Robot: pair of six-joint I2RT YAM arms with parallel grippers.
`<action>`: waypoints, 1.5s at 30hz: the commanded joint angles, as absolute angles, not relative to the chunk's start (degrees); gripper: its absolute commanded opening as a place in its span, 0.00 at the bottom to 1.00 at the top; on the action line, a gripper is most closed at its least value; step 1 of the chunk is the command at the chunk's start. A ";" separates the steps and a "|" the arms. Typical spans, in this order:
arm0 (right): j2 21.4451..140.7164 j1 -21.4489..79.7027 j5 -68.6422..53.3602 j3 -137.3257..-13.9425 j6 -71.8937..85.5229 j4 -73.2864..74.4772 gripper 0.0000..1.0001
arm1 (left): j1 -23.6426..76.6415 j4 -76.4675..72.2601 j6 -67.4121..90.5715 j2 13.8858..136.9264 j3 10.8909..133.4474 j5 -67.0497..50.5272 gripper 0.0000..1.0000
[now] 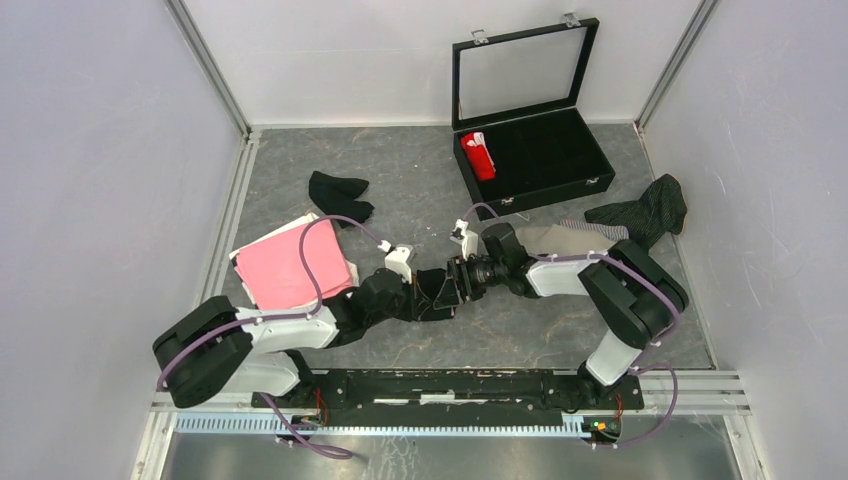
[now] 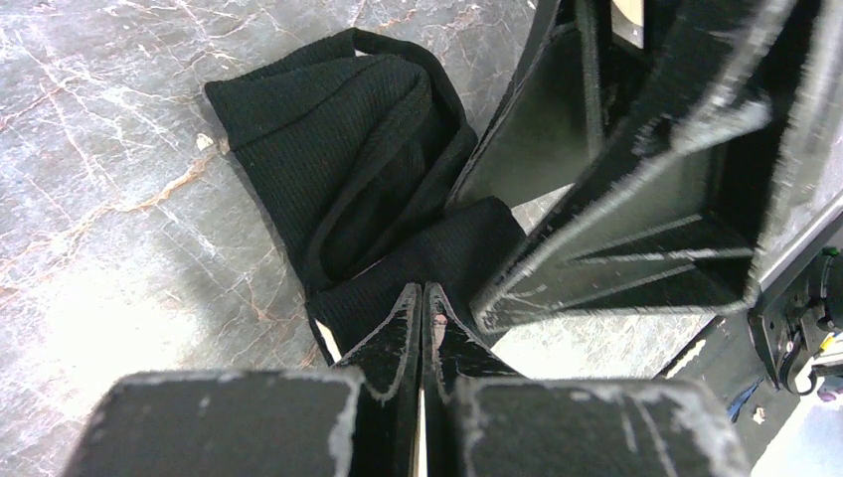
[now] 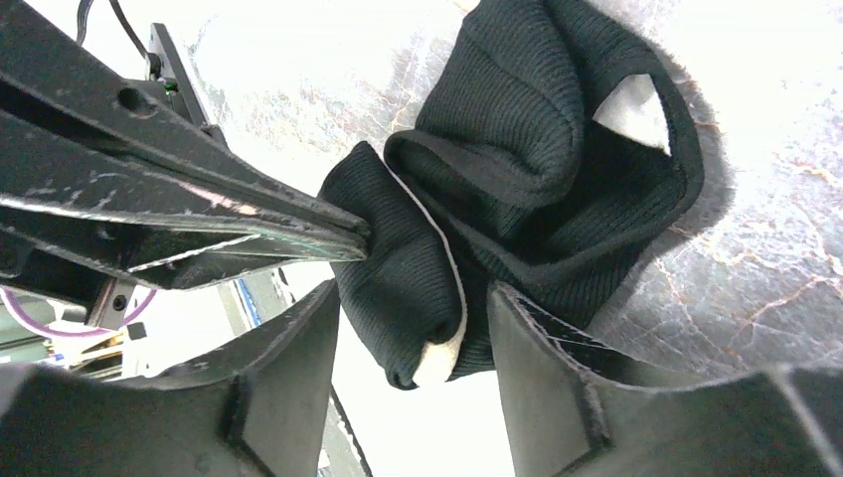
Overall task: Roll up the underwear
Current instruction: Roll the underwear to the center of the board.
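Left of centre in the top view, the left gripper (image 2: 422, 298) is clenched on one edge of the black underwear (image 2: 358, 149), apparently to anchor it on the table (image 1: 400, 200) at mid-frame. To its right, the right gripper (image 3: 415, 293) straddles the bunched cloth with jaws parted and grasps nothing. It is judged to be positioned for a fresh hold on the partial roll.
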State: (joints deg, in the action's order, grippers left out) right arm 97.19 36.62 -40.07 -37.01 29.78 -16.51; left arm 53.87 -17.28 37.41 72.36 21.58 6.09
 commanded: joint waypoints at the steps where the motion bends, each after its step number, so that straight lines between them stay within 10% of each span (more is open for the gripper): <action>1: 94.07 36.69 -30.96 -36.33 24.91 -10.45 0.65 | 53.88 -12.46 39.43 75.74 19.45 9.38 0.02; 25: 63.90 53.95 -3.25 -23.22 -21.16 -25.16 0.77 | 53.87 -13.54 40.34 80.22 19.82 9.65 0.02; 45: 77.17 69.08 1.78 -21.39 -44.77 -30.76 0.72 | 53.79 -14.80 41.19 84.45 18.90 10.06 0.02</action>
State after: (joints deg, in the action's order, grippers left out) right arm 75.40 68.90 -0.84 -18.41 -41.91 -26.57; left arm 53.82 -25.71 39.88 80.79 22.24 8.93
